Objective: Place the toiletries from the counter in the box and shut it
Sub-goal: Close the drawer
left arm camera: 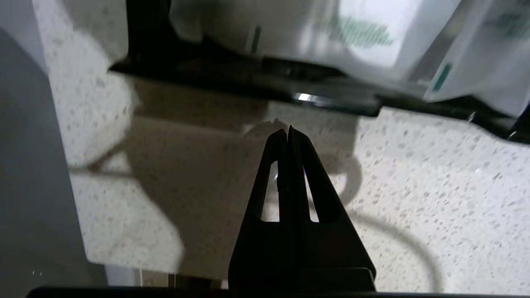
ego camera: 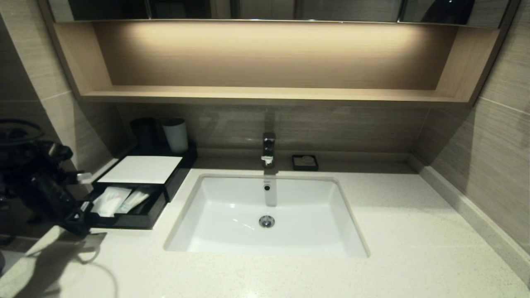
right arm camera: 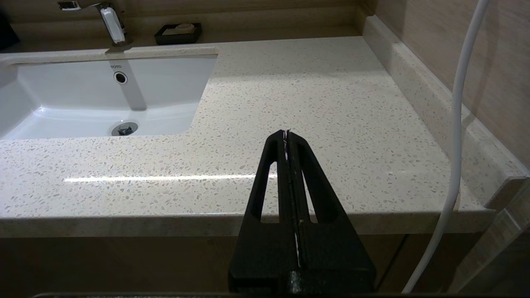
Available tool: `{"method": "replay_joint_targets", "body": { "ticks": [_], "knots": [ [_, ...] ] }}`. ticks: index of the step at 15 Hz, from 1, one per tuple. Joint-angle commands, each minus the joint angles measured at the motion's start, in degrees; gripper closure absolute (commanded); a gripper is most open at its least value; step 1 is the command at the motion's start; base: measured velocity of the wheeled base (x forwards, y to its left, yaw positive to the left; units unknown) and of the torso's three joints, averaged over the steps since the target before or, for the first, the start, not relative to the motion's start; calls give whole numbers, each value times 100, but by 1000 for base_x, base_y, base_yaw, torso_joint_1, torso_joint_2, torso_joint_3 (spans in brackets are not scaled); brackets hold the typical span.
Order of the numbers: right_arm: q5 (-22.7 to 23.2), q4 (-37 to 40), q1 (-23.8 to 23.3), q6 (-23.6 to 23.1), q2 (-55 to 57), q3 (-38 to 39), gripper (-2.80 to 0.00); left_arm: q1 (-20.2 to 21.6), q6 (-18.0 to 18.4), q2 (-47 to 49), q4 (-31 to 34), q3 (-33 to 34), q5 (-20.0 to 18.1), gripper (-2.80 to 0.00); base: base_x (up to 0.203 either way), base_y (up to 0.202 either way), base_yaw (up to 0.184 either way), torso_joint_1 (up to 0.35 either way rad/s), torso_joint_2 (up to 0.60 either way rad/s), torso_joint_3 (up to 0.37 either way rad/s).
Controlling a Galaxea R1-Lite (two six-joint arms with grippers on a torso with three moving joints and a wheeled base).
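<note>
The bench [ego camera: 414,231] is pale speckled stone set in a tiled bathroom alcove, with a white sink [ego camera: 215,231] sunk into its middle and a lit wooden shelf [ego camera: 265,94] on the wall above the sink. A chrome tap [ego camera: 268,149] stands behind the sink, and a small black soap dish [ego camera: 305,162] sits just right of the tap. Left of the sink lies the black box [ego camera: 140,219], its white lid [ego camera: 140,169] covering only the rear part. White toiletry packets [ego camera: 118,199] lie in the uncovered front part. Behind the box stand a black cup [ego camera: 143,132] and a white cup [ego camera: 175,135]. The left pincer [left arm camera: 287,131] is clenched on nothing, just off the box's front corner farthest from the sink. The right pincer [right arm camera: 286,133], also clenched and empty, hangs at the bench edge right of the sink.
</note>
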Motion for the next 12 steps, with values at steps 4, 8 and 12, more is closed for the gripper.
{"method": "replay_joint_targets", "body": {
  "ticks": [4,8,12],
  "knots": [
    [-2,-2,5,2,2,1,0,-239,-11,120,-523,-40,-101,0,0,0,0,0,0,0],
    [-2,-2,0,2,6,1,0,-280,-33,257,-840,-308,-116,0,0,0,0,0,0,0],
    [-2,-2,0,2,4,1,0,-301,-43,200,-1192,-367,-136,0,0,0,0,0,0,0]
  ]
}}
